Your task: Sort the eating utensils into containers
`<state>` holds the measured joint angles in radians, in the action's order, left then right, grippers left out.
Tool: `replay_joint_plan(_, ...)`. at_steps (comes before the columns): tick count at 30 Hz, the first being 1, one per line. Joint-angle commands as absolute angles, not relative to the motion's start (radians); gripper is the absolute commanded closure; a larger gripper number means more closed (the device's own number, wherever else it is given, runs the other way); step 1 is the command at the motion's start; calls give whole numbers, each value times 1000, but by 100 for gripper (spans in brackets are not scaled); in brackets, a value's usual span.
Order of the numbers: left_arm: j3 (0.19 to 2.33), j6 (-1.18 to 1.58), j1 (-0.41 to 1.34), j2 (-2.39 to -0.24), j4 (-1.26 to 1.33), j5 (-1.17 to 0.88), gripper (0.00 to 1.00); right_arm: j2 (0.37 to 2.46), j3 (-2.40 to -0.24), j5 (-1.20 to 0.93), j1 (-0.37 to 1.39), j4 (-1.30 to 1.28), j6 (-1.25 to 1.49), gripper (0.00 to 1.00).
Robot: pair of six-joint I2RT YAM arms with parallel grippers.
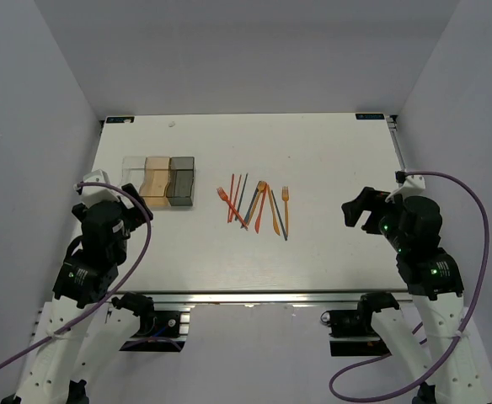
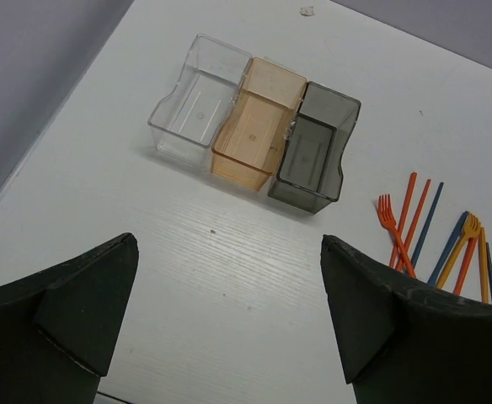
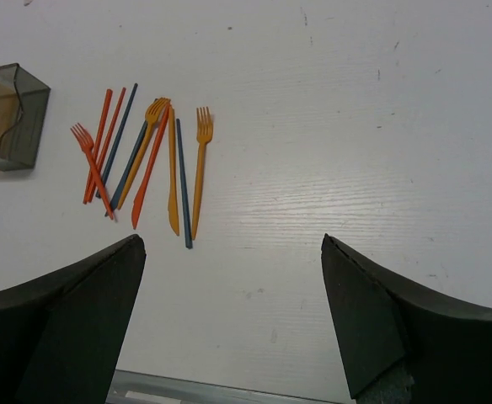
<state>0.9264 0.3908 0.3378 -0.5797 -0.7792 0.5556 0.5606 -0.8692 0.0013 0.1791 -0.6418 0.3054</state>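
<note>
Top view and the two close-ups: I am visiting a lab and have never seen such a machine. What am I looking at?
These are two robot arms, the left arm and right arm, bolted at the near edge of a white table. The top picture looks down from above and behind them. The other two come from a camera on each wrist; the dark shapes at the bottom are the fingers of the left pincer and right pincer. Both are open and hold nothing. On the table lie thin orange, red and dark blue utensils, and nearby three joined bins: clear, tan-orange, dark grey, all empty.
</note>
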Motion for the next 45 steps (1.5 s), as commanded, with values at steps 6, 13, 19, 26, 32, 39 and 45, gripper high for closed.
replay_joint_plan(6, 923, 411, 341, -568, -776, 620, 2, 569, -870, 9, 179, -580, 350, 11)
replay_joint_plan(13, 928, 417, 341, -577, -785, 629, 2, 578, -813, -84, 181, -476, 422, 11)
replay_joint_plan(19, 930, 428, 341, -598, -795, 641, 2, 818, -777, -157, 198, -336, 523, 11)
replay_joint_plan(26, 933, 437, 341, -638, -801, 652, 2, 1236, -983, 273, 497, -382, 466, 11)
replay_joint_plan(32, 931, 443, 341, -629, -804, 663, 2, 1557, -1110, 333, 593, -361, 446, 39)
replay_joint_plan(39, 933, 437, 341, -632, -802, 654, 2, 1744, -1144, 351, 614, -295, 437, 50)
replay_joint_plan(45, 928, 436, 342, -644, -795, 650, 2, 1873, -1187, 359, 614, -284, 413, 65)
